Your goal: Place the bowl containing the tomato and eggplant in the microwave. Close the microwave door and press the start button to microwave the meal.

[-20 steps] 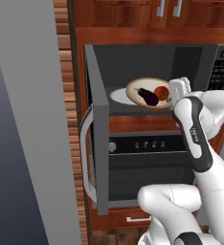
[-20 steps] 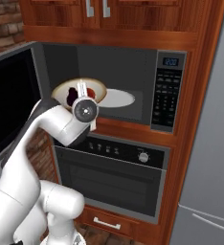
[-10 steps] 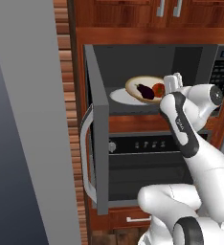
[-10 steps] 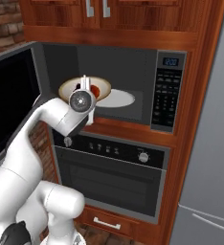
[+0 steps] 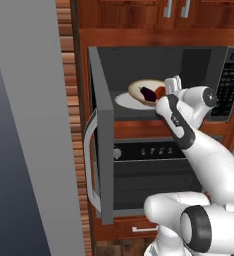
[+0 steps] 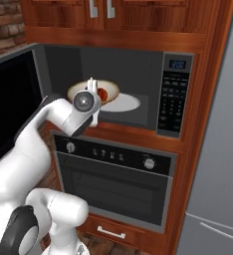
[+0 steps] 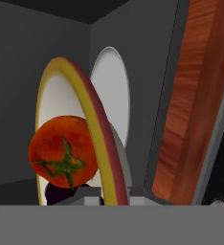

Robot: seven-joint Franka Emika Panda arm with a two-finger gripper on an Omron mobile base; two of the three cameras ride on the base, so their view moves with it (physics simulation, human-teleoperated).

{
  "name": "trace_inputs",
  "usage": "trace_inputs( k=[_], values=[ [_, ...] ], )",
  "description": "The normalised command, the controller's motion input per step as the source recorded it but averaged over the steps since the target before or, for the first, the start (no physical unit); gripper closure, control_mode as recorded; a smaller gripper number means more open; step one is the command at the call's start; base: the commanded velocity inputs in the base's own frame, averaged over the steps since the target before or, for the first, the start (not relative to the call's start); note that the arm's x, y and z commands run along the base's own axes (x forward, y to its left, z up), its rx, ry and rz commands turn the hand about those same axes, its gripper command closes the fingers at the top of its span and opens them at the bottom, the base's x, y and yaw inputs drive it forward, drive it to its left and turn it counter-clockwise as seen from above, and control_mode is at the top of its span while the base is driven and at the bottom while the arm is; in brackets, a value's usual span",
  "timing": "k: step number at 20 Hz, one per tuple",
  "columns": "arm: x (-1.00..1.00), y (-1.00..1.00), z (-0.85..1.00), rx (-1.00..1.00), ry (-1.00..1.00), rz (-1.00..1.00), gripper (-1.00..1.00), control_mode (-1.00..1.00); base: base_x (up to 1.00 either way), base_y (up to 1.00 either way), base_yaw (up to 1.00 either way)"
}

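My gripper (image 5: pixel 173 86) is shut on the near rim of the bowl (image 5: pixel 140 89), holding it just inside the microwave (image 5: pixel 154 62) at the mouth of its dark cavity. The eggplant (image 5: pixel 148 92) and the tomato (image 5: pixel 160 91) lie in the bowl. In the right base view the gripper (image 6: pixel 92 87) hides part of the bowl (image 6: pixel 110 88), and the tomato (image 6: pixel 102 94) shows behind it. The hand view has the bowl rim (image 7: pixel 92 112) edge-on between the fingertips, with the tomato (image 7: pixel 61 150) and a sliver of eggplant (image 7: pixel 56 191). The microwave door (image 5: pixel 100 135) stands wide open at the left.
A white turntable plate (image 5: pixel 125 100) lies on the cavity floor beneath the bowl. The black keypad panel (image 6: pixel 173 97) is right of the cavity. An oven (image 6: pixel 113 174) with knobs sits below. A tall grey panel (image 5: pixel 29 125) stands at the left, a fridge (image 6: pixel 215 149) at the right.
The hand has carried the bowl a little up and further into the microwave's opening. The door has not moved.
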Motion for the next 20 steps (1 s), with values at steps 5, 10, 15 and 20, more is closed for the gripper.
trace_inputs(
  k=[5,10,15,20],
  values=[
    [0.34,-0.02,-0.26,0.00,0.07,0.00,1.00,-1.00,0.00,0.00,0.00],
    [0.32,-0.04,-0.13,0.00,0.01,0.00,1.00,-1.00,0.00,0.00,0.00],
    [0.32,-0.04,-0.10,0.00,0.00,0.00,1.00,-1.00,0.00,0.00,0.00],
    [0.35,-0.03,-0.18,0.00,0.02,0.00,1.00,-1.00,0.00,0.00,0.00]
  ],
)
